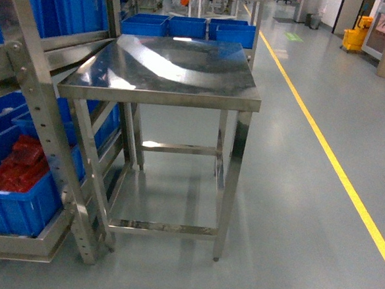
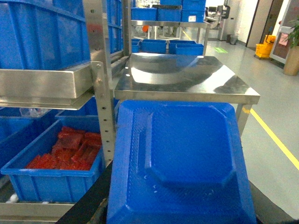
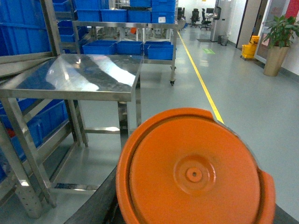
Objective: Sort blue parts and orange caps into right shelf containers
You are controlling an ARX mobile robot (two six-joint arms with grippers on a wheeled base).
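In the left wrist view a blue part (image 2: 187, 158), a moulded tray-like piece, fills the near foreground below a stainless-steel table (image 2: 187, 88), but the left gripper itself is hidden and whether its jaws are spread or closed cannot be told. In the right wrist view an orange cap (image 3: 194, 175), round with a small central boss, is seen close to the camera, and the right gripper's jaw state likewise cannot be told. Blue crates (image 1: 17, 192) holding red pieces (image 1: 19, 165) are seen low on the shelf (image 1: 47, 141) at the left, and neither gripper appears in the head view.
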